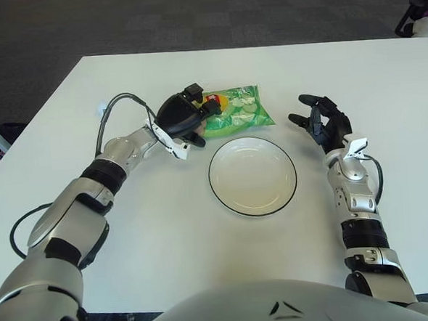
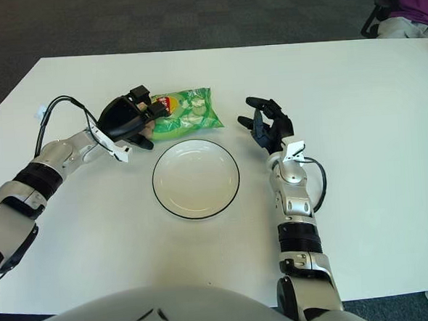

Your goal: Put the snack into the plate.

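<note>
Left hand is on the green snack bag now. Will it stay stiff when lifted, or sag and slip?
The snack bag looks puffy and thin-walled, so probably light but crushable. The left hand is only at its left end, so the free end may sag. Its glossy film could slip, and it sits just behind the plate.

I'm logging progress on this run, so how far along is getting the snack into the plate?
Early stage. Done: the left robot hand has reached the green snack bag and its fingers are still open at the bag's left end. In hand: the grasp itself; the bag lies on the table just behind the plate. Left: lifting it and setting it into the plate, which holds nothing. The right robot hand is open beside the plate's right.
</note>
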You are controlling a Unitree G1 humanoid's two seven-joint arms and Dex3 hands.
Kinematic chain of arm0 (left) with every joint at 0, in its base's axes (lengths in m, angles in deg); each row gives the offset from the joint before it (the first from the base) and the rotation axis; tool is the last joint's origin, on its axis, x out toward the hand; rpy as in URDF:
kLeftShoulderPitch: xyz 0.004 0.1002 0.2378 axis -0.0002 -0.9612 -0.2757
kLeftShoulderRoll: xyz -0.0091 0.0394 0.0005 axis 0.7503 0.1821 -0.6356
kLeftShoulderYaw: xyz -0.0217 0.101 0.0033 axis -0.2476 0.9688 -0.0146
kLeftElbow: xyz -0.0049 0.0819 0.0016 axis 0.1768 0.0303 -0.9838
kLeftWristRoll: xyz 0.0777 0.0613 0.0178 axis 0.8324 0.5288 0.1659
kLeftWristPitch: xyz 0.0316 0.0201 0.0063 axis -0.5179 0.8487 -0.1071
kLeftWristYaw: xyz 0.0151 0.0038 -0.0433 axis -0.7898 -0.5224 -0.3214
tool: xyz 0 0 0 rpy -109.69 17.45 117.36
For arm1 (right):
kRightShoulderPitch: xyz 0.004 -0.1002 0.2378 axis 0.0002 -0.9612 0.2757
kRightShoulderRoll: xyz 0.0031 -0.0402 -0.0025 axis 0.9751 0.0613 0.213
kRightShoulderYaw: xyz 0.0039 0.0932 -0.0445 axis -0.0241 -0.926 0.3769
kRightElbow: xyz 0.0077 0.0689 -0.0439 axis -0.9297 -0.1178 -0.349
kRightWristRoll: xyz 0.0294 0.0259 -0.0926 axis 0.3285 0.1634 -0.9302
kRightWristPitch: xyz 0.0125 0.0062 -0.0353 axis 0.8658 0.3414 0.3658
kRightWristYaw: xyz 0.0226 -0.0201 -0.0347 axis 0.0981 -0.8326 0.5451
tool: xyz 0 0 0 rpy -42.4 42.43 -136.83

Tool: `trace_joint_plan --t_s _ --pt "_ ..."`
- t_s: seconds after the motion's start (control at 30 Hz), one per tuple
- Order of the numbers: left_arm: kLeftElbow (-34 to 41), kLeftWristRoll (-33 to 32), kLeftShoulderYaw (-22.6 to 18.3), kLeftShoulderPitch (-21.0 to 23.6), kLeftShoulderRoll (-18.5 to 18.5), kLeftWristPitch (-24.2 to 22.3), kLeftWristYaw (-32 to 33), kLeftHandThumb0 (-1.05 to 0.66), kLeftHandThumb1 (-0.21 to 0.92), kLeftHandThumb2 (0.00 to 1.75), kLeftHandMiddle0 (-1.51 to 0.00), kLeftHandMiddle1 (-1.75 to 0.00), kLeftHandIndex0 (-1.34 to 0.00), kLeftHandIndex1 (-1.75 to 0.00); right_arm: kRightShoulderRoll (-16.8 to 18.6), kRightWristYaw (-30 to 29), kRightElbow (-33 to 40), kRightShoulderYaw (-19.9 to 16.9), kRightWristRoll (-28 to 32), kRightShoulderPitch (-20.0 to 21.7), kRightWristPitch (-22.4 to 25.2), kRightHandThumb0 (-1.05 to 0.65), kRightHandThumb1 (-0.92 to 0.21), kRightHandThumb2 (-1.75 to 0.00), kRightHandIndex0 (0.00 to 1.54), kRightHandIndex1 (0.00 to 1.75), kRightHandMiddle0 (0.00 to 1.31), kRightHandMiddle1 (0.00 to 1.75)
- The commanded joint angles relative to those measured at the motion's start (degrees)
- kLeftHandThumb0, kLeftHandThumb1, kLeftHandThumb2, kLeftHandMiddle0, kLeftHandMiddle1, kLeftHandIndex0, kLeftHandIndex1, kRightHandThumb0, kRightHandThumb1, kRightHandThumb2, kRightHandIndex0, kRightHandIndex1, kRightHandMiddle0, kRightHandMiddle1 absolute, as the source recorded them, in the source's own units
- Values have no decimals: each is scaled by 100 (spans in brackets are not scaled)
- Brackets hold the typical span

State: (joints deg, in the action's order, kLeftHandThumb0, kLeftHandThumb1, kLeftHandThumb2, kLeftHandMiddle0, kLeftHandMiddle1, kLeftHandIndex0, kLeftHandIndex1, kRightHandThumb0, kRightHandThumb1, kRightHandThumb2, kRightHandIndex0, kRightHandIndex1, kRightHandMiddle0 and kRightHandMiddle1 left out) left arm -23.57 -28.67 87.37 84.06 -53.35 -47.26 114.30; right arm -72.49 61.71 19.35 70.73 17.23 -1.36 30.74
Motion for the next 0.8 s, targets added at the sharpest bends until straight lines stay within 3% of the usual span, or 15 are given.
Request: trace_joint_plan --t_s 0.0,0.27,0.4,0.77 --pt "-122 15 -73 66 -55 100 368 -36 88 0 -33 -146 -34 -123 -51 27 -57 -68 102 61 -41 -38 -92 -74 98 0 45 62" --pt "-374 -363 -281 32 -266 432 596 -35 90 1 -35 -150 -32 -129 -73 73 -89 -113 117 72 -49 -38 -92 -74 98 0 45 62" --pt "-428 -563 -423 -14 -371 438 558 -36 92 16 -37 -145 -49 -137 -76 87 -97 -128 118 79 -49 -38 -92 -74 98 0 45 62" --pt "-841 -763 -619 84 -638 411 811 -36 92 19 -41 -132 -54 -138 -62 84 -162 -138 94 146 -50 -38 -92 -74 98 0 45 62"
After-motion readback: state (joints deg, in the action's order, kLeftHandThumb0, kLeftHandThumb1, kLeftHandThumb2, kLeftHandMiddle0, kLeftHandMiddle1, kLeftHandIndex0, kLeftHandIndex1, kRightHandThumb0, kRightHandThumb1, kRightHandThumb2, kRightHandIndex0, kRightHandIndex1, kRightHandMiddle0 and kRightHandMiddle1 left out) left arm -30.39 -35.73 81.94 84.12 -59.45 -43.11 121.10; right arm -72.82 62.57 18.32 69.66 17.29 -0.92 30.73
